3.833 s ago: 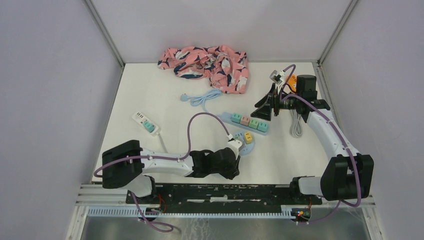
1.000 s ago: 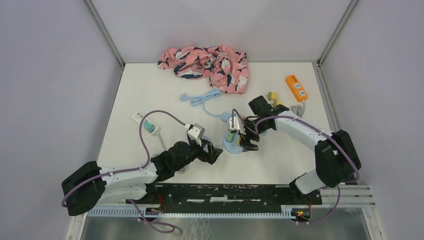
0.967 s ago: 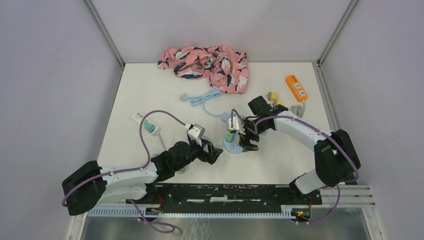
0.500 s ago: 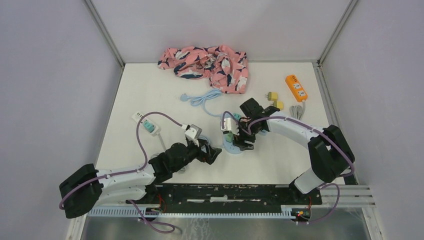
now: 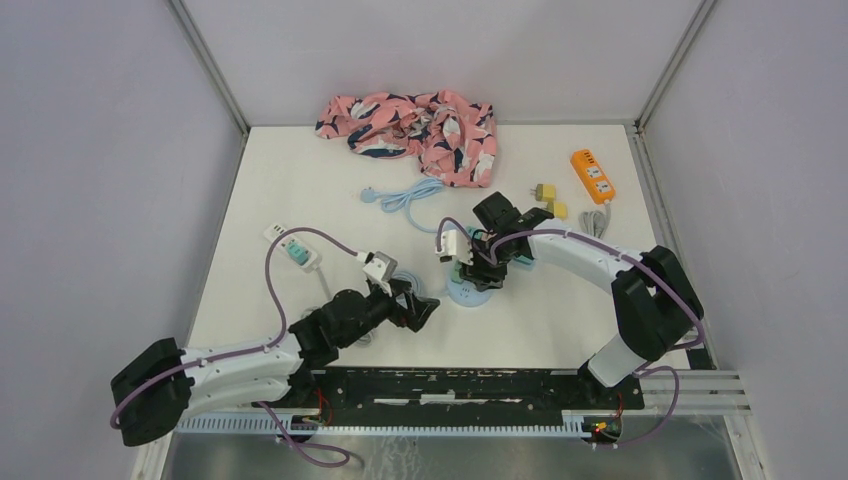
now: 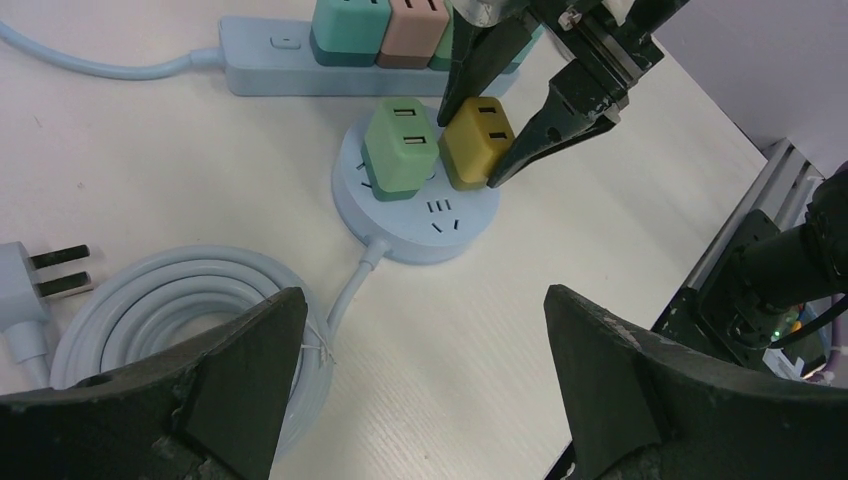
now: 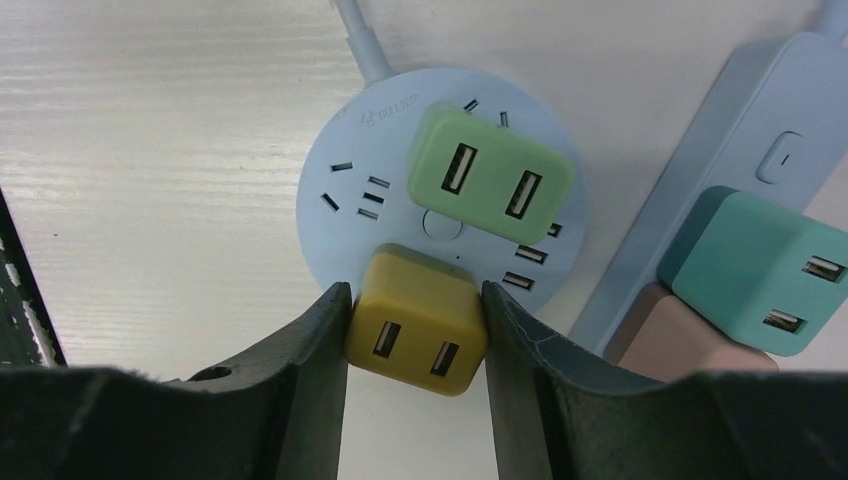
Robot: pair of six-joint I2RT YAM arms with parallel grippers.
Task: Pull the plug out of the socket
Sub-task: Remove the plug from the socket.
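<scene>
A round light-blue socket lies on the white table with a green plug and a yellow plug standing in it. My right gripper has come down from above and is shut on the yellow plug, one finger pressed against each side. The left wrist view shows the same grip on the yellow plug, which still sits in the socket. My left gripper is open and holds nothing. It hovers just short of the socket, beside a coiled pale-blue cable.
A long blue power strip with teal and pink plugs lies right behind the round socket. Farther off are a pink patterned cloth, an orange power strip, loose yellow plugs and a white strip.
My right gripper's fingers have drawn in from wide open onto the yellow plug, and the right arm has shifted slightly left. The left arm has edged back a little, its gripper now opened wide.
</scene>
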